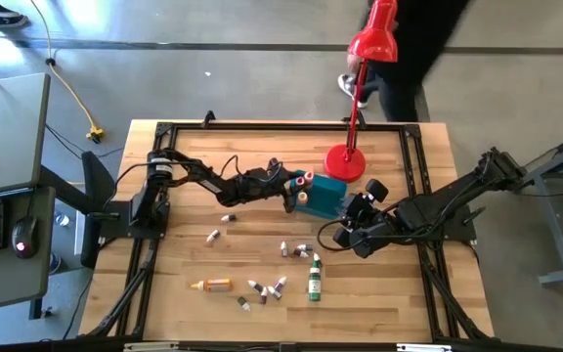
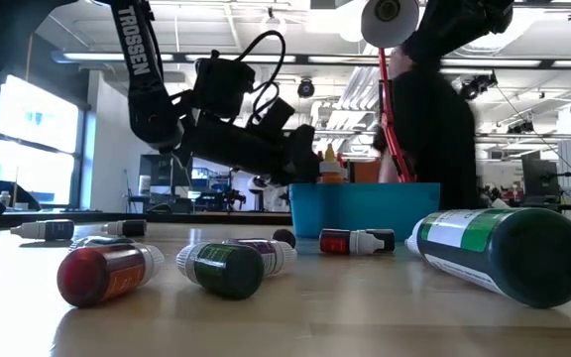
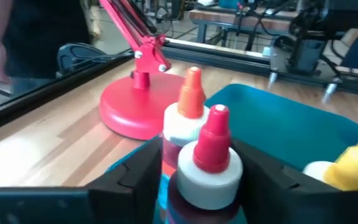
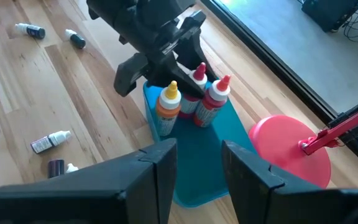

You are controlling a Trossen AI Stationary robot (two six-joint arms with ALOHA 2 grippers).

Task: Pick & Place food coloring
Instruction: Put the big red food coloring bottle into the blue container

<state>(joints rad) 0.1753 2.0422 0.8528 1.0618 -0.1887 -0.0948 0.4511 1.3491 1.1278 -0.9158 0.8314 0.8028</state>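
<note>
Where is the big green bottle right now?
The big green bottle lies on its side on the wooden table, in the high view toward the near edge and a bit right of middle. Small bottles lie just behind it.

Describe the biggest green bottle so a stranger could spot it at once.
Start at the red desk lamp and the teal tub beside its base, then look toward the table's near edge. The green bottle lies alone there, far longer than the tiny bottles around it.
</note>
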